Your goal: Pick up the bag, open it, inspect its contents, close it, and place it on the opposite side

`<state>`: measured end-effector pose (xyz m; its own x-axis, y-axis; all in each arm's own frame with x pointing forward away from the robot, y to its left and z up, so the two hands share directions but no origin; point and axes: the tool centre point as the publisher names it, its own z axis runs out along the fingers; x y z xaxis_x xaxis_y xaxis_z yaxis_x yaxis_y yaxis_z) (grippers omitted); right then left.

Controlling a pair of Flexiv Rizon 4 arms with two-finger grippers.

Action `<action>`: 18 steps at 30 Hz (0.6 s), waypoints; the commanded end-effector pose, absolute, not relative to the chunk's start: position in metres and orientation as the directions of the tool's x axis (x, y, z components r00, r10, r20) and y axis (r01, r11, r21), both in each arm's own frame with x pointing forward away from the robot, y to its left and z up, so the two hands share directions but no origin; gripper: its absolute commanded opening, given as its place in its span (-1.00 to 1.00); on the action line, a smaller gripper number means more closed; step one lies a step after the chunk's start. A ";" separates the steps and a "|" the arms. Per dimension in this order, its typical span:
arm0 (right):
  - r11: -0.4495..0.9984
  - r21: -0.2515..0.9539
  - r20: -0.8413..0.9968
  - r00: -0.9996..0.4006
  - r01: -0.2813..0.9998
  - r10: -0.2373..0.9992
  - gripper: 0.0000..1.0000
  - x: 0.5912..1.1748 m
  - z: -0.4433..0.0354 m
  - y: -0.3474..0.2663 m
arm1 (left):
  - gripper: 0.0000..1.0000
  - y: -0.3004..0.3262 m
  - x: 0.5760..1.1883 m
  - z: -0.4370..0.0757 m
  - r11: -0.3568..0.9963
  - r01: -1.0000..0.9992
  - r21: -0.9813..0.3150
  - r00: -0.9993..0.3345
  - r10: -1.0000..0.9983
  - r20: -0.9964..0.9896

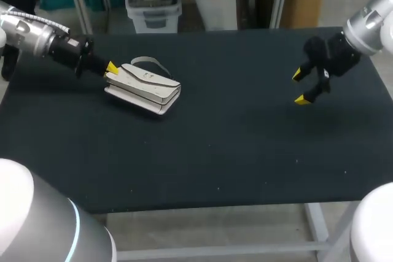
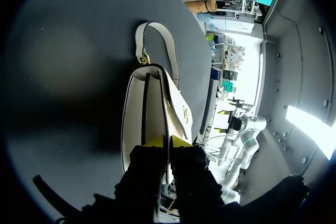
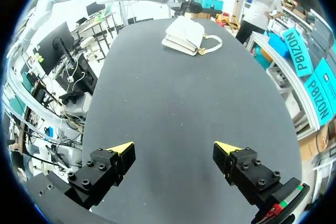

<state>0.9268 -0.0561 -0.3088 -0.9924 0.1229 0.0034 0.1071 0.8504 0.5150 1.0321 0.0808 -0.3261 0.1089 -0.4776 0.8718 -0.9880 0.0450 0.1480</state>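
The dark surface (image 1: 233, 151) holds one white bag (image 1: 144, 87), which lies on its left part, closer to the far edge than to the near one. The robot's left hand (image 1: 110, 69) is at the bag's left end. In the left wrist view its two yellow fingers are close together, with a thin edge of the bag pinched between them. The rest of the bag stretches out ahead of the fingers. The bag lies on its side with its flap facing up. Its long side runs from the left hand toward the middle of the surface, slanting a little toward the near edge. A curved handle (image 1: 147, 61) loops out from the bag on the side toward the far edge and rests on the surface. The right hand (image 1: 299, 87) hangs over the right part of the surface, well apart from the bag. Its fingers are spread wide and hold nothing. Only bare dark surface shows between this hand and the bag.
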 end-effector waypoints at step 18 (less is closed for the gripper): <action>0.850 0.517 0.004 -0.993 0.106 0.122 1.00 0.927 -0.309 -0.056 | 0.15 0.079 0.989 -0.337 -0.220 -0.975 0.011 0.105 -0.420 0.902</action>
